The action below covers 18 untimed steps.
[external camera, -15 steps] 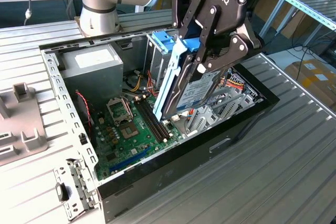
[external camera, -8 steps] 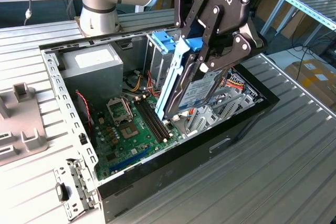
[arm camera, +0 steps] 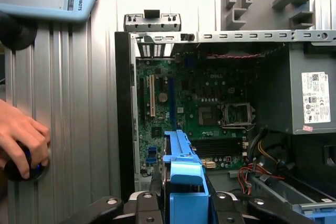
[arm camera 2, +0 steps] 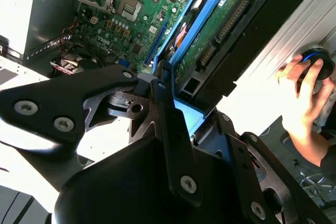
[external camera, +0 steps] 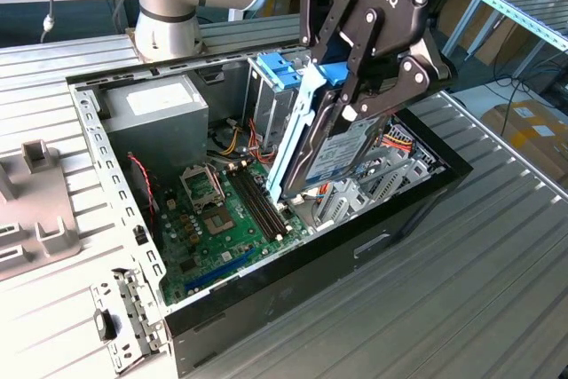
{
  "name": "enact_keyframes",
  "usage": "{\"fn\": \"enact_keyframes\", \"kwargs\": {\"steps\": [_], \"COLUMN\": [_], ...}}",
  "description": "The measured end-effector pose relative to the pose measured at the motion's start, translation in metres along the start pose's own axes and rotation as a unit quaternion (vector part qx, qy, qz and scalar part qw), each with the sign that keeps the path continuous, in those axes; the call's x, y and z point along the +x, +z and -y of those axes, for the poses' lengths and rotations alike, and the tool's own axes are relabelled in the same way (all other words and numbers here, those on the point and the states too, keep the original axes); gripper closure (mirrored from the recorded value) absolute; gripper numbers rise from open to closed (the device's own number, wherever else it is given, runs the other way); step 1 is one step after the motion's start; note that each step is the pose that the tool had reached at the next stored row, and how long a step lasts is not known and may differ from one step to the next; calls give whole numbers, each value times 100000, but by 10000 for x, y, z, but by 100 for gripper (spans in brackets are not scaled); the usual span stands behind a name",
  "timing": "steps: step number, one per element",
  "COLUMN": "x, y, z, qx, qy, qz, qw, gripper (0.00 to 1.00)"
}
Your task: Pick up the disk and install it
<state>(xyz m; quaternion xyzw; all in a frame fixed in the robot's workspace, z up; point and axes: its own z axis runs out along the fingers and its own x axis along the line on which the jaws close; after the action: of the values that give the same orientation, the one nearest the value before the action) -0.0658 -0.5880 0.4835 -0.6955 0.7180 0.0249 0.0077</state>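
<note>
One black robot gripper [external camera: 382, 95] clamps the flat dark rectangular disk [external camera: 342, 153] with bright blue plastic rails, upright over the open black computer case [external camera: 266, 295], lower end near the green motherboard [external camera: 222, 219], probably to enter its bay

My gripper [external camera: 382, 95] hangs nearly straight down over the computer case [external camera: 293, 283], fingers [external camera: 353, 68] clamped on the disk [external camera: 342, 153]; my arm [external camera: 169, 6] stands beyond that case.

Cannot see the upper end of the disk [external camera: 342, 153] behind the gripper [external camera: 382, 99]. Cannot make out the whole knob [arm camera: 16, 170] under the edge-cropped hand [arm camera: 21, 137] in the first wrist view.
</note>
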Motion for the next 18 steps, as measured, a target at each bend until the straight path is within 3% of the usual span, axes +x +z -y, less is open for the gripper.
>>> {"fn": "enact_keyframes", "kwargs": {"steps": [14,17,18], "x": [-4,-11,-11], "y": [2,15,15], "z": [123,377,388], "qx": [2,1,0], "qy": [1,-1,-2], "qz": [5,3,2], "qw": [100000,100000,100000], "gripper": [63,63,63]}}
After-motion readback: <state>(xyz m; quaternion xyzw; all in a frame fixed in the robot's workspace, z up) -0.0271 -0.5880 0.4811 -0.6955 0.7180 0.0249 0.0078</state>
